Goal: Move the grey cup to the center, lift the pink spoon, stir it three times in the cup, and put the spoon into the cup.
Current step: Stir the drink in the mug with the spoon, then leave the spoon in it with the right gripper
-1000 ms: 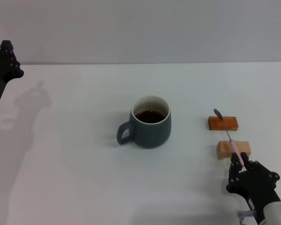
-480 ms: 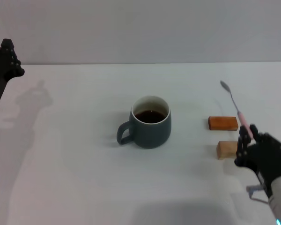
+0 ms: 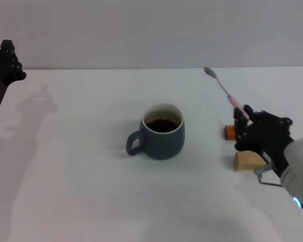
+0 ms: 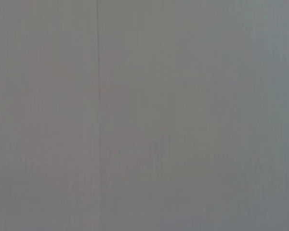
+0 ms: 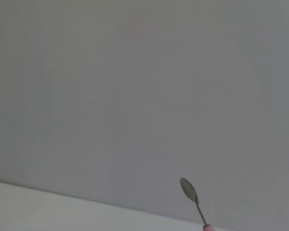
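The grey cup (image 3: pixel 162 132) stands at the middle of the white table, its handle toward my left, with dark brown liquid inside. My right gripper (image 3: pixel 245 120) is raised to the right of the cup and is shut on the pink spoon (image 3: pixel 223 89). The spoon's pink handle is in the grip and its silver bowl points up and away toward the back wall. The spoon's bowl and neck also show in the right wrist view (image 5: pixel 191 196). My left gripper (image 3: pixel 4 68) is parked high at the far left edge.
An orange block (image 3: pixel 229 132) and a wooden block (image 3: pixel 248 161) lie right of the cup, partly hidden by my right gripper. The white table (image 3: pixel 81 191) meets a plain grey wall at the back. The left wrist view shows only grey wall.
My right gripper has lifted the spoon off the two blocks and carried it up and to the left, toward the cup. The cup and the left arm have not moved.
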Action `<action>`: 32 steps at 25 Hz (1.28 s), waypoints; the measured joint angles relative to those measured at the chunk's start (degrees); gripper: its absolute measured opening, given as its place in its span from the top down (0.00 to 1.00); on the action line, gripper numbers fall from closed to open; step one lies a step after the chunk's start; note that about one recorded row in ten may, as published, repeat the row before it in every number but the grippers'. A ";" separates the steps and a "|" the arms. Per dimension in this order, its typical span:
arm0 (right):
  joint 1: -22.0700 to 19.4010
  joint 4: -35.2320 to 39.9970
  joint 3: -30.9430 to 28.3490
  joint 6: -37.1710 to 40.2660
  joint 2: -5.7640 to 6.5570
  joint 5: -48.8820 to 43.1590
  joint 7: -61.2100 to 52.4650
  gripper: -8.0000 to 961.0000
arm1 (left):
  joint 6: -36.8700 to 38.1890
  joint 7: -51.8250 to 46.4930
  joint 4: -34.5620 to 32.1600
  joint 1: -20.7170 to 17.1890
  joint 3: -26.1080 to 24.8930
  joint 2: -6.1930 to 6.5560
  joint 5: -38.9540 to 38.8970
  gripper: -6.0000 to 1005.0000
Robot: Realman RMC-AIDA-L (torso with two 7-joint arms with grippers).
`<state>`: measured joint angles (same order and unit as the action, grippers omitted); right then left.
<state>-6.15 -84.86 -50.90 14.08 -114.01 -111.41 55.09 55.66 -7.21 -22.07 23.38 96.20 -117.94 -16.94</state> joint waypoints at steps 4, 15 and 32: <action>-0.67 -5.00 -7.23 -11.34 -2.10 -5.44 0.02 0.87 | 0.02 0.00 -0.08 0.00 -0.10 -0.01 -0.38 1.00; 4.60 -18.97 -24.09 -41.14 -4.79 -21.10 -11.85 0.87 | 0.06 0.10 -0.26 0.39 -1.37 -0.02 -0.47 1.00; 30.06 -22.55 -43.56 -79.09 -4.40 -25.90 -22.47 0.87 | -0.25 0.39 0.08 1.47 -4.51 -0.14 -0.47 1.00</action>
<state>23.91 -107.41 -94.45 -65.01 -118.41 -137.30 32.62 55.41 -6.81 -21.99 24.86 91.69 -118.08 -17.41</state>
